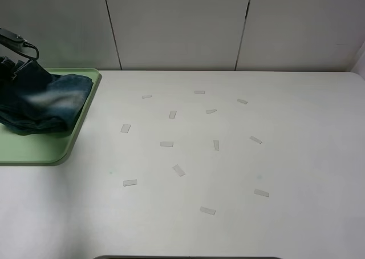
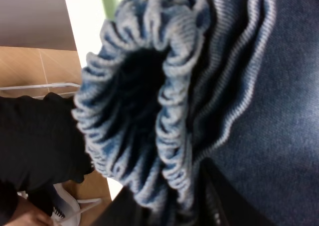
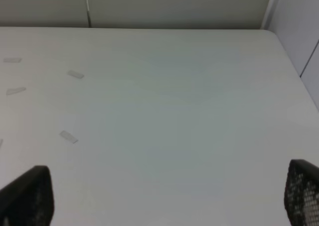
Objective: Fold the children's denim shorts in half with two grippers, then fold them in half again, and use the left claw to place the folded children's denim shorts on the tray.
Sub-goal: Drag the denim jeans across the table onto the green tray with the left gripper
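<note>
L claw (image 2: 199,196) is closed on the children's denim shorts (image 1: 43,102); in the left wrist view the dark finger sits under the gathered elastic waistband (image 2: 169,86), with cloth bunched all around it. In the high view only the black arm (image 1: 14,48) shows, at approx. 9 o'clock of the table (image 1: 228,156), at the picture's edge above the shorts. The shorts are a folded bundle on the pale-green tray (image 1: 40,153), in the tray's far part, toward 12 o'clock. Its long axis runs 9-to-3, with one end at the tray's 3 o'clock rim. R gripper (image 3: 159,201) is wide open and holds nothing, over bare table. Small tape pieces (image 1: 166,144) lie scattered at the table's centre.
</note>
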